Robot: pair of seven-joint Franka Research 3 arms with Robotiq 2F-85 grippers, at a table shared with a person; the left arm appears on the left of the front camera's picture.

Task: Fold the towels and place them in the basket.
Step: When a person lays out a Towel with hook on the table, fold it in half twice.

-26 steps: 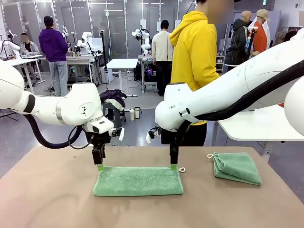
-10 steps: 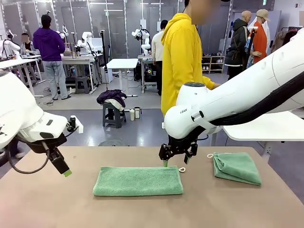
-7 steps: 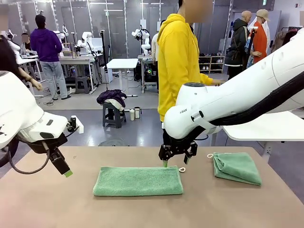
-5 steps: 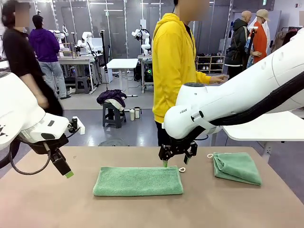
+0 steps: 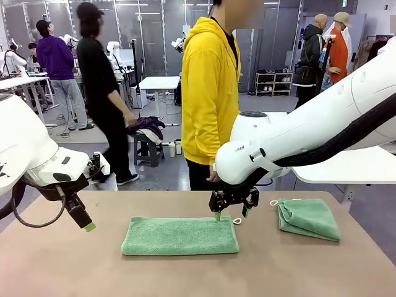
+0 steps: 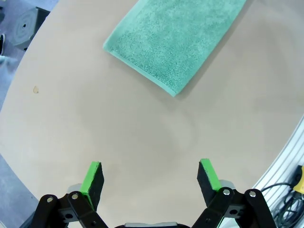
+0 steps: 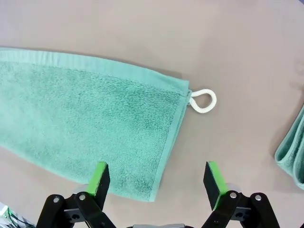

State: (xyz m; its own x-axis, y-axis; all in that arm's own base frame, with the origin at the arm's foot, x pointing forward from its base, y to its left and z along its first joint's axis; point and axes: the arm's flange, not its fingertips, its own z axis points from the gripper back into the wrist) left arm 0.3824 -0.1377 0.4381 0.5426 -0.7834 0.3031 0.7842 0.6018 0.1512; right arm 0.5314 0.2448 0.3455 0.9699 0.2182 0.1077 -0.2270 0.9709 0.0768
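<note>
Beige counter [image 5: 62, 266] carries two mint-green towels: a long folded towel [image 5: 179, 236] at the middle, its white cord loop [image 7: 203, 100] at one corner, and a smaller folded towel [image 5: 309, 218] to the right, cut off at the right wrist view's edge. Wide open and empty, the left pincer [image 6: 149, 166] hangs off the long one's end and the right pincer [image 7: 156, 168] over its loop corner.

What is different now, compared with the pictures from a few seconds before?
The left gripper left the far left corner of the long towel and drew back to the left side of the table, open. The right gripper turned and hovers over the far right corner, near the cord loop, open too. The person in yellow stepped towards picture left. The long towel and the small towel stayed in place.
</note>
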